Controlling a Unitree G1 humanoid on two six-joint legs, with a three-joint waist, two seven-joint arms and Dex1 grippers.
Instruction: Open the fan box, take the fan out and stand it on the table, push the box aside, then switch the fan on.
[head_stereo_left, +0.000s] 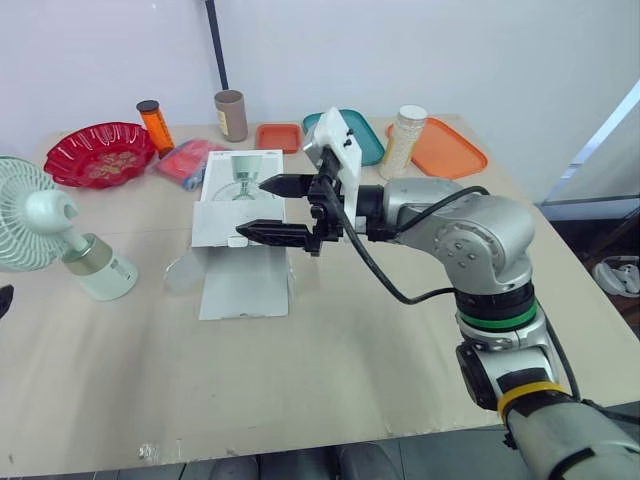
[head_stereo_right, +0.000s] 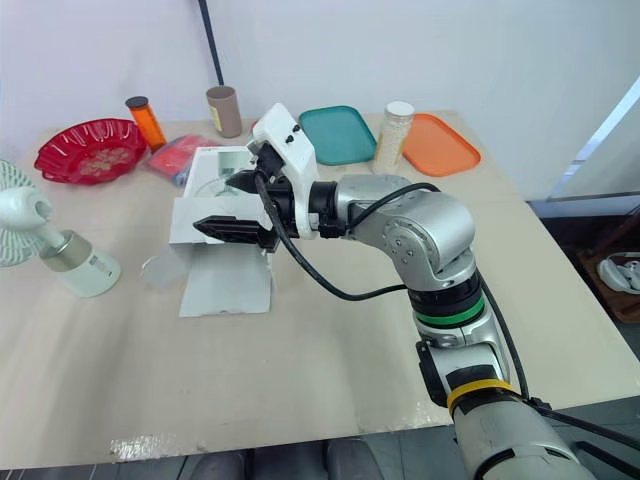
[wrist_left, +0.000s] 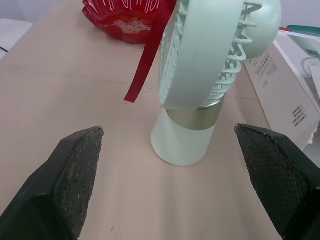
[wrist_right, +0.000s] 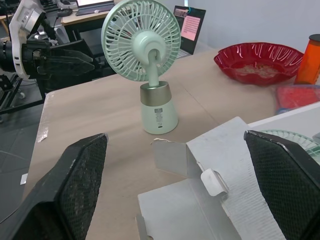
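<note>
The pale green fan stands upright on the table at the left, out of its box. The white fan box lies open at the table's middle, flaps spread toward the front. My right gripper hovers open just over the box, one finger above the other, holding nothing. In the right wrist view the box's torn flaps lie between its fingers and the fan stands beyond. My left gripper is open, a short way from the fan's base, not touching it.
A red bowl, orange bottle, cardboard tube and red packet line the back left. Small orange tray, teal tray, jar and orange tray sit at the back right. A side flap sticks out from the box.
</note>
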